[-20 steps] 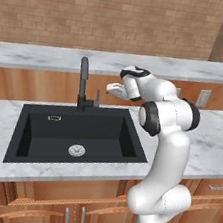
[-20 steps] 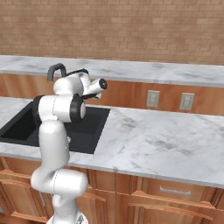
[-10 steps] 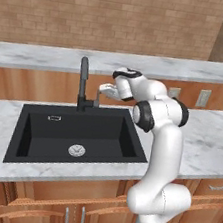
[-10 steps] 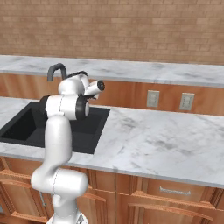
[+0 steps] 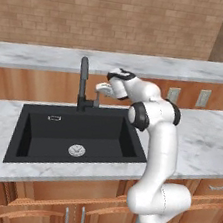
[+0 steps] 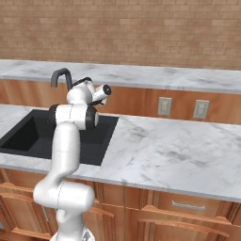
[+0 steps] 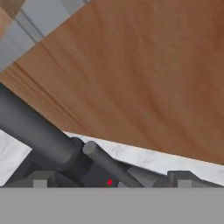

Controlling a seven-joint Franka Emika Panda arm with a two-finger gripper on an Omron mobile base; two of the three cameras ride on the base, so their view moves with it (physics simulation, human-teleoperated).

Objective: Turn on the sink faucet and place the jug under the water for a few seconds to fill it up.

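Note:
The sink faucet point(image 5: 82, 80), a tall dark gooseneck tap, stands behind the black sink point(image 5: 33, 140). Its arch also rises behind my arm in the right base view, faucet point(image 6: 60, 74). My gripper point(image 5: 101, 89) hangs just right of the tap's base, level with its small lever. In the hand view the lever point(image 7: 106, 163) juts out from the faucet column point(image 7: 37, 131), and it lies between my wide-apart fingertips point(image 7: 41, 178). My gripper point(image 7: 111, 180) is open and nothing is gripped. No water runs from the spout. The jug is out of view.
A wooden back panel point(image 5: 31, 84) with wall sockets point(image 5: 203, 97) rises behind the sink, under a raised marble ledge point(image 5: 156, 64). White marble counter point(image 6: 179, 150) stretches to the right of the basin. A round silver drain point(image 5: 76, 151) sits in the basin floor.
My arm has swung left, which brought the open gripper from right of the tap up to its base lever. The fingers have stayed wide apart.

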